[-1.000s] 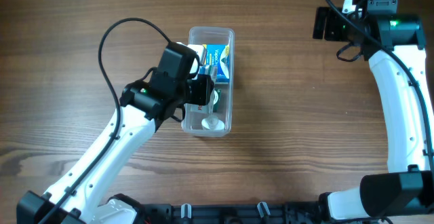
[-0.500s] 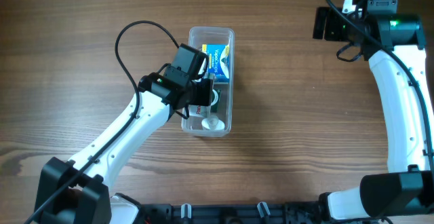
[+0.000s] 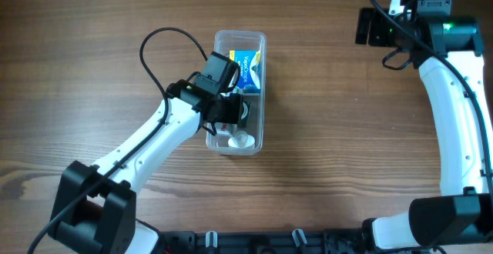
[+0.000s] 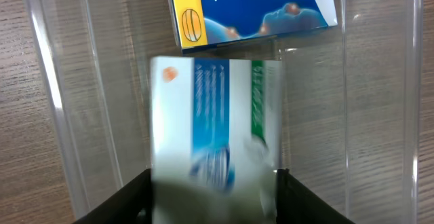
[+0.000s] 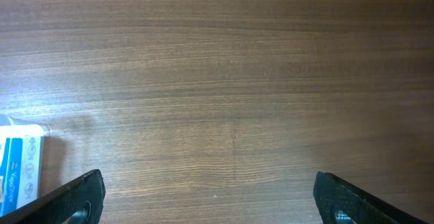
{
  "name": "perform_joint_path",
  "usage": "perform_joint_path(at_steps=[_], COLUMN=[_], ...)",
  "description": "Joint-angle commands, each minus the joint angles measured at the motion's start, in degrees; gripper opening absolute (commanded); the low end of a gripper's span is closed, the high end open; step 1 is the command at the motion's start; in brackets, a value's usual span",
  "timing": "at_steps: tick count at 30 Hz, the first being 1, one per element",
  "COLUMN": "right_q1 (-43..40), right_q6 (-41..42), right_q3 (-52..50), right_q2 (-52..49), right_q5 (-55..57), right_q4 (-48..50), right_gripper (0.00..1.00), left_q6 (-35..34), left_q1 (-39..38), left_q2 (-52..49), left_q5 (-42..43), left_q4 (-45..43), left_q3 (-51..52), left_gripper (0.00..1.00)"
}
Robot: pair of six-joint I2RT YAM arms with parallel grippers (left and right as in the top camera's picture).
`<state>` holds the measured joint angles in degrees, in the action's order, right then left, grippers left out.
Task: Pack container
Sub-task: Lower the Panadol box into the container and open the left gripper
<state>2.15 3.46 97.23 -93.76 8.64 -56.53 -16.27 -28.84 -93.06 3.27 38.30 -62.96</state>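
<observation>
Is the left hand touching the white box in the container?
Cannot tell. Left wrist view: the white box sits between the fingers of the left hand, but blur hides whether its sides meet them.

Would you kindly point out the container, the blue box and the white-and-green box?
container (image 3: pixel 259 119), overhead, bare clear part beside its rim.
blue box (image 4: pixel 251 10), left wrist, its printed blue face.
white-and-green box (image 4: pixel 217 115), left wrist, its blurred top face.

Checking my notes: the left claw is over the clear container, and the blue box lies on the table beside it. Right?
Not quite: the blue box lies inside the container, not beside it, as the overhead view shows. The left claw is over the container.
</observation>
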Motion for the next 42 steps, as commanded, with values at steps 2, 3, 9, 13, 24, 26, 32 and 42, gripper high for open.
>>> perform_joint_path(at_steps=[2,3,9,13,24,26,32,42], right_q1=[0.0,0.0,0.0,0.0,0.0,0.0,0.0,0.0], right_q6=[1.0,1.0,1.0,1.0,1.0,1.0,1.0,1.0], right_q3=[0.7,0.7,0.7,0.7,0.7,0.7,0.7,0.7], right_q2=[0.5,0.5,0.5,0.5,0.5,0.5,0.5,0.5], right_q5=[0.4,0.4,0.4,0.4,0.4,0.4,0.4,0.4], right_q4=[0.3,0.3,0.3,0.3,0.3,0.3,0.3,0.3], right_gripper=[1.0,1.0,1.0,1.0,1.0,1.0,1.0,1.0], left_q6=[-0.5,-0.5,-0.5,-0.5,-0.5,-0.5,-0.5,-0.5], left_q1=[-0.3,-0.3,-0.3,-0.3,-0.3,-0.3,-0.3,-0.3], left_q2=[-0.5,-0.5,-0.3,0.4,0.2,-0.2,-2.2,-3.8], left_q5=[-0.2,-0.2,-0.2,-0.2,-1.8,-1.9,-1.9,-3.4], left_q4=[-0.2,-0.2,-0.6,-1.4,-4.5,-4.7,-7.3,-9.1], left_q3=[-0.8,-0.8,-0.8,-0.8,-0.8,-0.8,-0.8,-0.8], left_gripper=[0.61,0.64,0.63,0.56,0.35,0.35,0.35,0.34])
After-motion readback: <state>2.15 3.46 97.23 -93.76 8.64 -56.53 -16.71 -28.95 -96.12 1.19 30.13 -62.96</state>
